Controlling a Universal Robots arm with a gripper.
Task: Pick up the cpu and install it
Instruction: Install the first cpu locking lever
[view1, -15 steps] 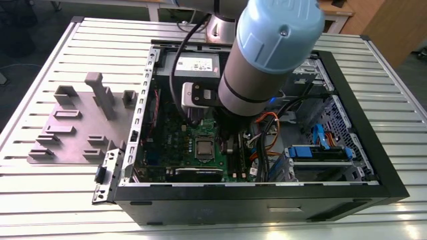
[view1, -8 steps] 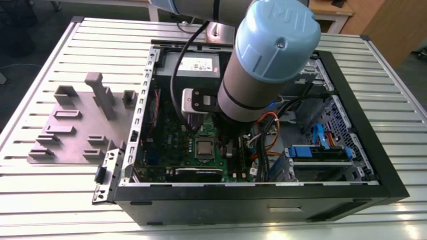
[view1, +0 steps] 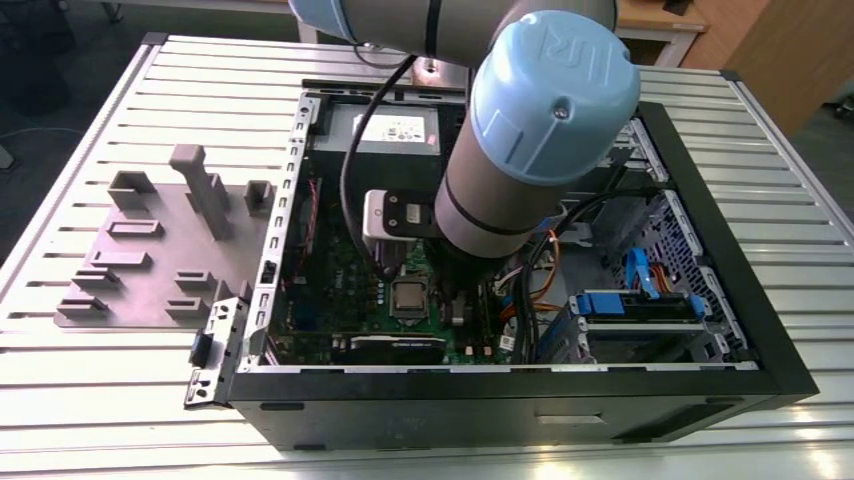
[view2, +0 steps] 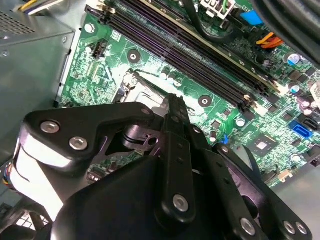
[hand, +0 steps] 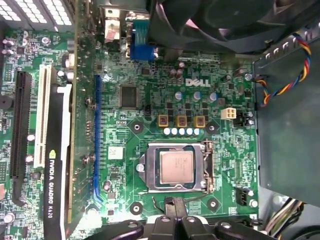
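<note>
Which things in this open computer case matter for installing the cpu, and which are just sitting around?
Part of the job:
- cpu, lying in the socket frame
- green motherboard
- gripper, just beside the socket

Just lying about:
- grey fixture plate on the table outside the case
- graphics card
- blue drive trays
- memory slots

socket frame (view2: 142, 92): in full view | fingers: unclear
</note>
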